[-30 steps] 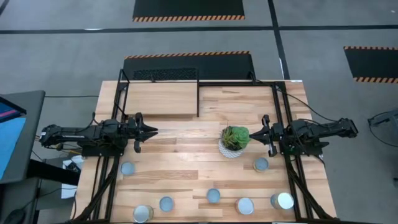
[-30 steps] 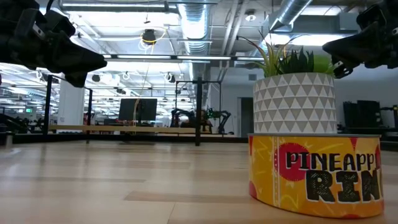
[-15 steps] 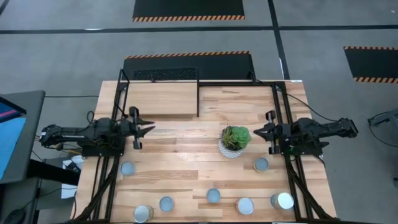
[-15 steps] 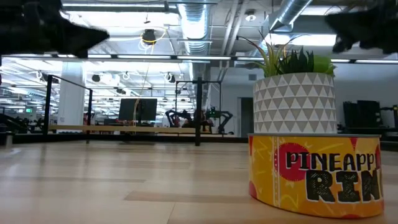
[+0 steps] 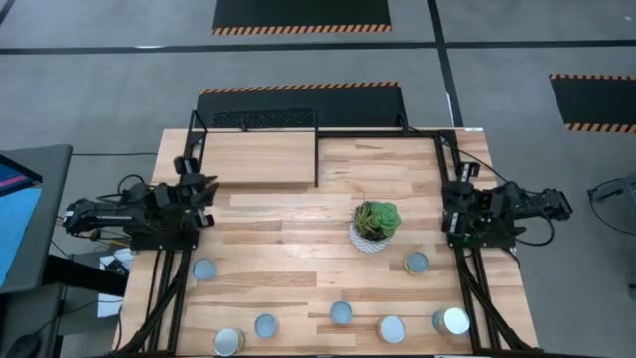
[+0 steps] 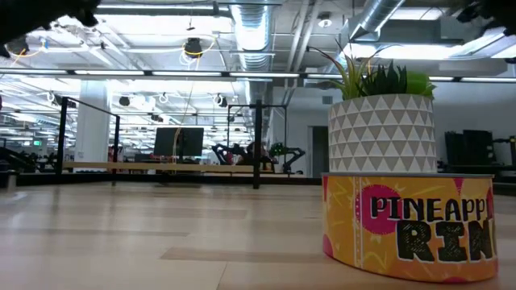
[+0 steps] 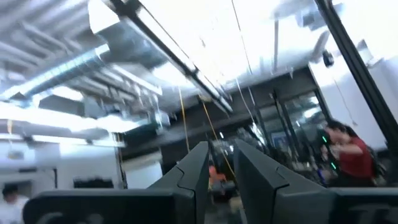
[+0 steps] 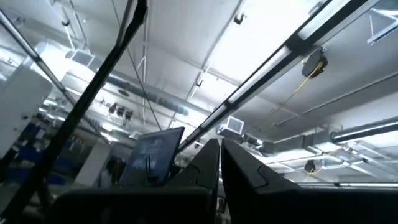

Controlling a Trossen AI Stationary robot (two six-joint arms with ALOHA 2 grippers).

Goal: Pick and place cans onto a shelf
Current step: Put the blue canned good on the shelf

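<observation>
Several cans stand upright along the near half of the table: one at the left (image 5: 205,269), a row near the front edge (image 5: 341,312), and one by the plant (image 5: 417,263). The nearest, with an orange pineapple label (image 6: 407,221), fills the low view's right. The shelf (image 5: 260,159), a light-wood platform in black bars, stands at the far left. My left gripper (image 5: 199,189) is drawn back at the table's left edge, part open and empty, tipped up at the ceiling (image 7: 221,149). My right gripper (image 5: 449,204) is at the right edge, shut and empty, also tipped up (image 8: 219,144).
A green plant in a white patterned pot (image 5: 376,224) stands right of the table's middle, just behind the pineapple can in the low view (image 6: 380,133). Black frame bars (image 5: 455,179) run along both side edges. People show far off in the room (image 7: 348,152).
Both grippers have drawn back from over the table toward their own side edges, left to the left, right to the right. Both have tipped upward and risen nearly out of the low view. The cans and the plant have stayed put.
</observation>
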